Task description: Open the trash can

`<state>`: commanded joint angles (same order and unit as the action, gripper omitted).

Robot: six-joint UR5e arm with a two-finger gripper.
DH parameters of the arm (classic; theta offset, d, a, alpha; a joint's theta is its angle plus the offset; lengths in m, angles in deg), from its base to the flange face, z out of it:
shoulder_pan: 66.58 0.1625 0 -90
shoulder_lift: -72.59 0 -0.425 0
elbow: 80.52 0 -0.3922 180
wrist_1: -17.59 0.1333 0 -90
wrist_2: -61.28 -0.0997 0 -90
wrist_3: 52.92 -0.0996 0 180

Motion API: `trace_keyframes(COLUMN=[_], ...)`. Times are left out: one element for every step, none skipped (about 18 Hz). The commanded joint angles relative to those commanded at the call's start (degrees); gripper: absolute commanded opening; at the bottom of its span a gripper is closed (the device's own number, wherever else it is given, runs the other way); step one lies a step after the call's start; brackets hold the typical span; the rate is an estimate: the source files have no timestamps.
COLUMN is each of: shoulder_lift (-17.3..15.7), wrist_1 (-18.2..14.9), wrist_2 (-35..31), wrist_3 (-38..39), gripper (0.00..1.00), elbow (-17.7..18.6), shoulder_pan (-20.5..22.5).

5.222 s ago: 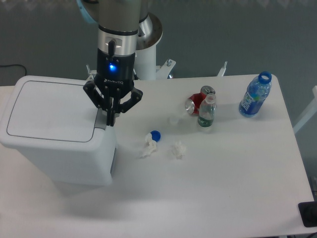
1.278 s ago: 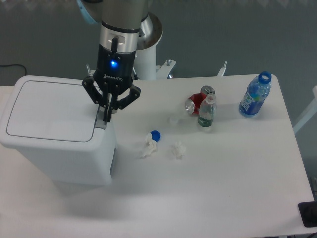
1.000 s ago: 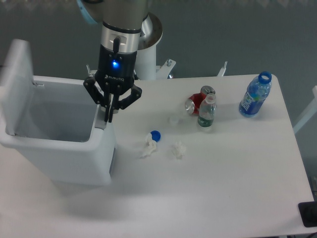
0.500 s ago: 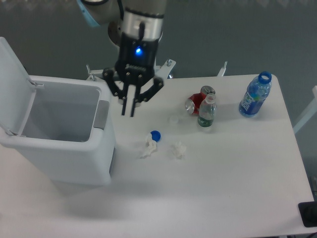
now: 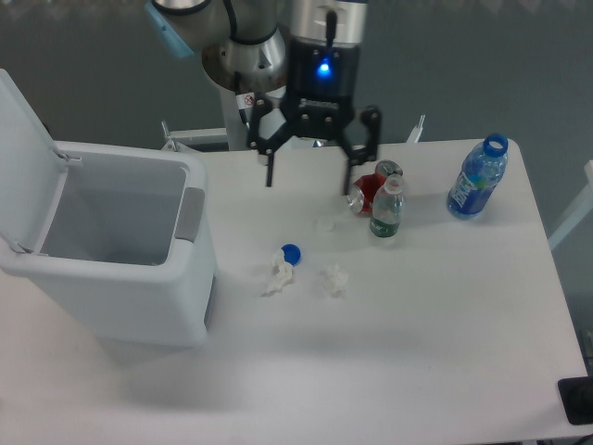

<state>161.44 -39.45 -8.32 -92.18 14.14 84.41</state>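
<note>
The white trash can stands at the table's left with its lid swung up and back on the far left side. Its inside shows, with nothing visible in it. The grey push-button tab sits on its right rim. My gripper hangs above the table's back middle, well to the right of the can. Its fingers are spread wide and hold nothing.
A red can lies next to a small green-label bottle. A blue bottle without cap stands at the back right. A blue cap and two crumpled paper bits lie mid-table, and a small clear cap.
The shut gripper pressed the tab and the lid sprang open. The gripper then moved right, away from the can, and opened wide.
</note>
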Motion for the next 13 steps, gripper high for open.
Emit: trace_keyframes(shoulder_lift=[0.8,1.4,2.1,3.2,4.2,4.7,5.3,6.3,7.1,7.4,7.6,7.6,7.5], wrist_1=[0.0,0.0,0.0,0.0,0.1,0.1,0.0,0.0,0.1,0.1,0.0,0.0,0.0], wrist_2=[-1.2,-2.6,-4.0,-5.7,-8.0,-11.0,-14.0,-16.6,-19.0,-20.7,-21.7,-21.8,-21.8], wrist_3=[-2.7,-5.5,-8.2,-10.6,-12.6,-14.6,-16.7,-19.1,-21.6,-23.8,-25.4,-26.0,-26.0], gripper=[1.00,1.00,1.00,1.00,1.00,1.00,1.00,1.00,1.00,1.00,1.00,1.00,1.00], elbow=[-0.2,-0.4,-0.7,-1.3,-2.0,-3.0,-3.8,-4.1,-4.3,-4.4,-4.7,-4.7,-4.7], shoulder_pan=[0.4,0.7,0.8,0.8,0.9,0.7,0.6,0.4,-0.2,-0.8,-1.1,-1.2,-1.2])
